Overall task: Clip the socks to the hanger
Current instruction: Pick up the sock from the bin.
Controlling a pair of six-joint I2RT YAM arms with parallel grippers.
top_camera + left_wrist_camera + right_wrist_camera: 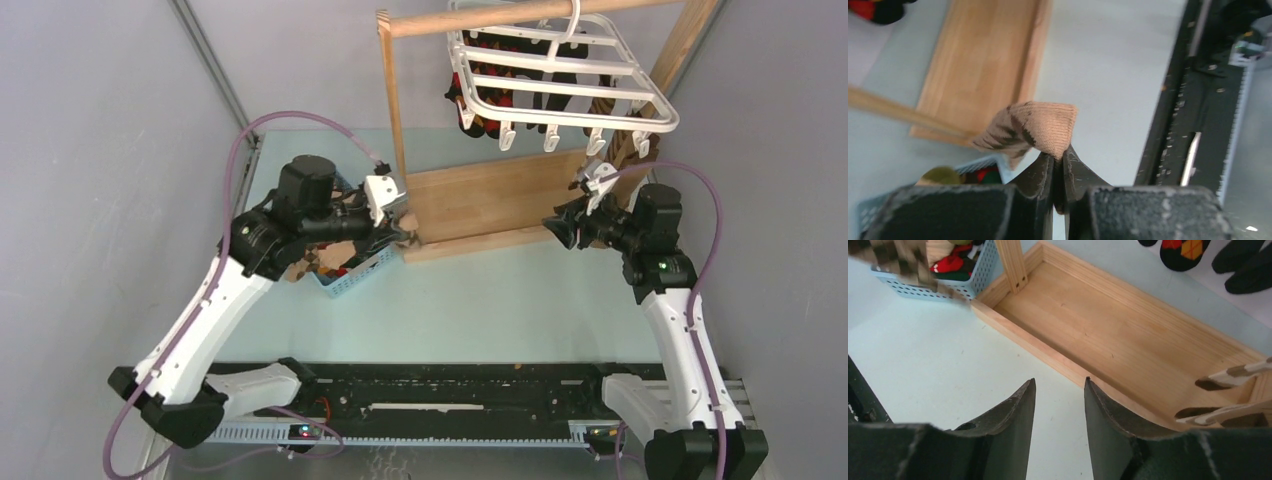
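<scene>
Left gripper [1060, 156] pinches shut on one end of a tan argyle sock [1033, 127], just beside the blue basket [360, 272]; right gripper [1058, 382] hangs parted and empty; the hanger [560, 85] lies up and rightward, nearer the right arm.

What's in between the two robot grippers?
The light wooden base tray of the rail stand lies between the left gripper, shut on a brown-and-tan patterned sock, and the open right gripper. The top view shows it.

readable text: none | labels: none | brands: none | numbers: none | signs: none
</scene>
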